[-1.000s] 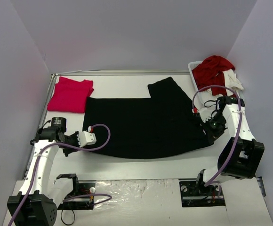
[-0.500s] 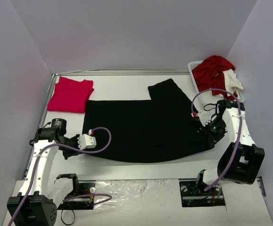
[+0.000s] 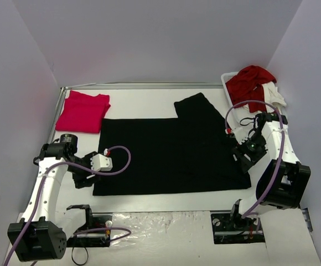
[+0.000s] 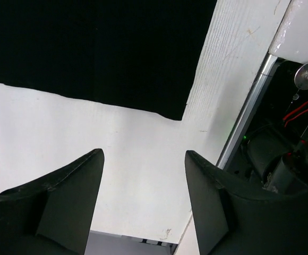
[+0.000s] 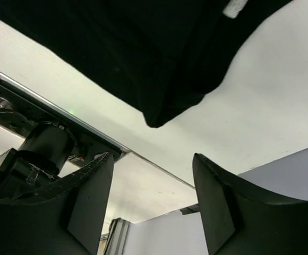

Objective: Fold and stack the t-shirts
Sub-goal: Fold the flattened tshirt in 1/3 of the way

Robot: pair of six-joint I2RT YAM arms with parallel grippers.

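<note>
The large black t-shirt [image 3: 171, 155] lies spread flat in the middle of the table, one sleeve [image 3: 196, 105] pointing to the back. The pink-red t-shirt [image 3: 83, 111] lies folded at the back left. My left gripper [image 3: 83, 178] hovers open just off the black shirt's near left corner [image 4: 175, 116]; nothing sits between its fingers [image 4: 79, 186], only bare table. My right gripper [image 3: 243, 159] is open too, by the shirt's right edge; the near right corner [image 5: 155, 121] lies just ahead of its fingers [image 5: 93, 183]. Nothing is held.
A white basket [image 3: 227, 83] at the back right holds red cloth [image 3: 250, 78] and some white cloth. A metal rail [image 3: 138, 86] runs along the table's back edge. Arm base hardware [image 4: 289, 154] and cables sit past the near table edge.
Both grippers went from shut to open and let go of the black shirt's near hem. The hem, pulled towards the front, now lies flat and straight.
</note>
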